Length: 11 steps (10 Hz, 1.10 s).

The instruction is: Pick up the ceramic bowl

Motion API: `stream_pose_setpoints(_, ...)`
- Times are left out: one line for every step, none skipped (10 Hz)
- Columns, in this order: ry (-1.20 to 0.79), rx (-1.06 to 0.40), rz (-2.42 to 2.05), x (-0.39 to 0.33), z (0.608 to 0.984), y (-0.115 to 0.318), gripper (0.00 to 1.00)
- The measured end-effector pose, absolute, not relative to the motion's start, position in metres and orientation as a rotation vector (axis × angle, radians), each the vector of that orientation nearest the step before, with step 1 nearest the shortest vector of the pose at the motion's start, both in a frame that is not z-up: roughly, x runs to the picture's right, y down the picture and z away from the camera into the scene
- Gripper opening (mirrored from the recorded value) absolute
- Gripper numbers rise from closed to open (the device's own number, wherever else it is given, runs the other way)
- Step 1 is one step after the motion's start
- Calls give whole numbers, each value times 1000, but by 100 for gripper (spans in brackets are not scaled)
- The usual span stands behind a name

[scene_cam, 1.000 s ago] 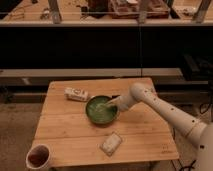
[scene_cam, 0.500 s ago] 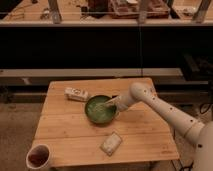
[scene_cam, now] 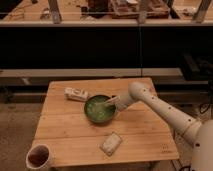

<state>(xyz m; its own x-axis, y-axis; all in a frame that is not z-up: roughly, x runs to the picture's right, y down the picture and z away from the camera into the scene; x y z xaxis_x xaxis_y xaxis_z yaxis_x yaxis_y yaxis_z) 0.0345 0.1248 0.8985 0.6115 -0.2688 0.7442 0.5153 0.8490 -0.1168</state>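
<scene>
The ceramic bowl (scene_cam: 100, 109) is round, glossy green with pale streaks inside, and sits at the middle of the wooden table (scene_cam: 75, 135). My white arm reaches in from the right. My gripper (scene_cam: 111, 101) is at the bowl's right rim, with its tip over the inside edge of the bowl. A white cup (scene_cam: 39, 157) with a dark brown inside stands at the table's front left corner, far from the gripper.
A small white carton (scene_cam: 76, 94) lies behind the bowl to the left. A flat pale packet (scene_cam: 111, 143) lies in front of the bowl. Dark shelving and a counter (scene_cam: 100, 22) run behind the table.
The bowl and the gripper at its rim have shifted slightly toward the left and front. The other objects have not moved.
</scene>
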Motion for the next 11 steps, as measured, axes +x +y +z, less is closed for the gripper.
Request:
stream_pose_setpoints(-793,-336,-463,34,898,125,69)
stream_pose_setpoints(-795,-318,-472,33,897,124,71)
stream_pose_setpoints(-801,-308,-495,31,895,125,68)
stream_pose_setpoints(-796,-307,-500,33,895,127,57)
stream_pose_setpoints(-794,-310,-498,35,895,128,51)
stream_pose_setpoints(-792,-309,-501,35,896,128,39)
stream_pose_setpoints(-791,-307,-500,35,896,128,32)
stream_pose_setpoints(-790,-302,-493,36,896,128,19)
stream_pose_setpoints(-790,-300,-491,33,896,128,11)
stream_pose_setpoints(-783,-296,-479,34,896,127,3)
stream_pose_setpoints(-778,-296,-473,36,896,127,0)
